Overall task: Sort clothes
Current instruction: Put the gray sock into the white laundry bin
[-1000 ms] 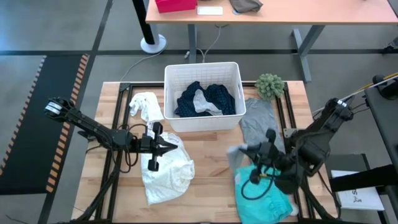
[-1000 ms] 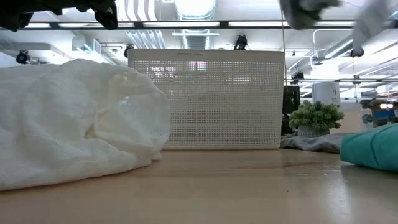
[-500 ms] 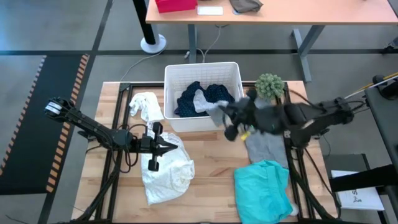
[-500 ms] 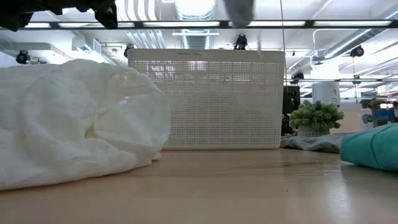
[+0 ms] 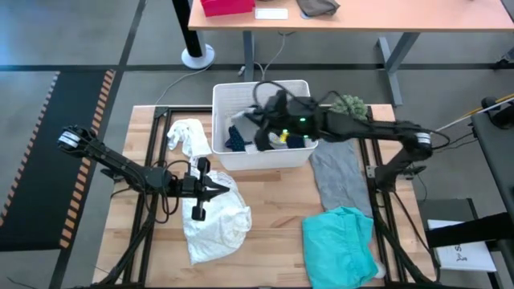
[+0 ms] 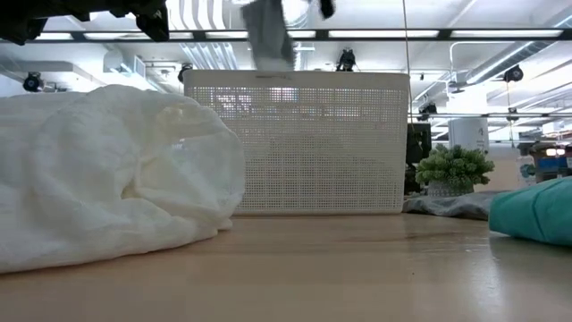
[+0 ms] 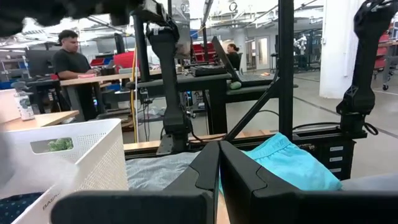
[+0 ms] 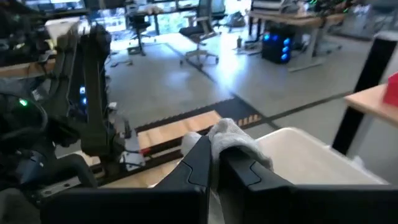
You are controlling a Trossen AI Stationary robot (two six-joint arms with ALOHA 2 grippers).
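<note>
Two arms here, but only one is really busy. The right gripper (image 5: 261, 128) is stretched out over the white basket (image 5: 227, 96), fingers pinched tight on a small grey cloth (image 8: 233, 138) that dangles above the basket's rim in the low view. My guess is it's hanging there because that's the drop spot for this piece, since the basket already has the navy dotted shirt (image 5: 283, 122) and some pale fabric inside. The left gripper (image 5: 222, 188) just sits with its fingers pressed together and nothing in them, parked right at the edge of the white shirt (image 5: 215, 221), probably waiting its turn on that one. Everything else looks like it's spread out in its own patch so each piece can be grabbed alone: the small white cloth (image 5: 188, 135) just left of the basket, the grey tee (image 5: 340, 175) flat on the tabletop (image 5: 273, 217) to the right, the turquoise piece (image 5: 341, 253) near the front edge. The small potted green plant (image 5: 350, 107) sits at the back right corner, partly behind the right arm. Hard to call: the arm covers a good chunk of the basket's contents from above, so I can't tell how many garments are in there, and the held cloth is bunched up enough that I can't say what kind of garment it is.
</note>
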